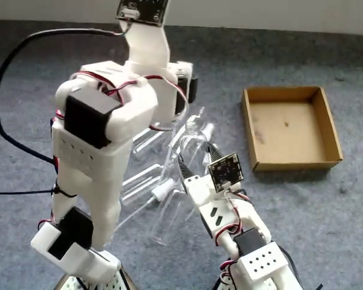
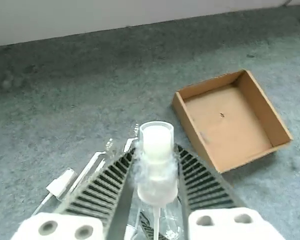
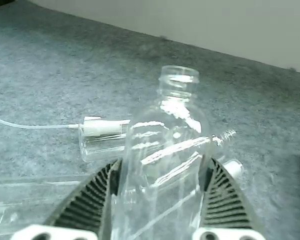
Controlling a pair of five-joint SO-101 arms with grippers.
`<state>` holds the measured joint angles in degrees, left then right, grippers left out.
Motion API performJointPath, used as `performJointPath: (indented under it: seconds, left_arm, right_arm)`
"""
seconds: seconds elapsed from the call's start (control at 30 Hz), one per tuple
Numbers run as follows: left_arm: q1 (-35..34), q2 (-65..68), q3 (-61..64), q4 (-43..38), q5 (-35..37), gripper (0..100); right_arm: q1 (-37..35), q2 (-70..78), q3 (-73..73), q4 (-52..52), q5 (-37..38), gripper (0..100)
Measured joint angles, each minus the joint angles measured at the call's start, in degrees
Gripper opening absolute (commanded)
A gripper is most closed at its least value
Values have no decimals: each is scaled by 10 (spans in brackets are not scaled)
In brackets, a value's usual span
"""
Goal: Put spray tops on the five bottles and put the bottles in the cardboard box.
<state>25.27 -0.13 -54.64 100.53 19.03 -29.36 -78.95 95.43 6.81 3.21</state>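
The left claw pinches a spray top with its thin tube. The right claw pinches a bottle with an open mouth. I think the step is joining them. Next, the tube must go straight into that mouth. The box sits well off to the right, no bottle in it yet.

No readable text, label or number appears anywhere.

Grey carpeted table with cardboard box, loose clear bottles, spray tops.
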Motion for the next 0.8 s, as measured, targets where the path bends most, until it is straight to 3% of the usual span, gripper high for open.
performJointPath:
  seconds: [0.2, 0.47, 0.57, 0.8]
  left_arm:
    - [26, -11, 22, 0, 0, 5]
    - [30, -157, 222, -14, 0, 5]
    - [15, -211, 282, -78, 0, 5]
    - [-64, -294, 470, -317, 3, 5]
  right_arm:
    - [5, 0, 0, 0, 0, 109]
    - [4, 0, 0, 0, 0, 109]
    - [4, 0, 0, 0, 0, 109]
    - [4, 0, 0, 0, 0, 109]
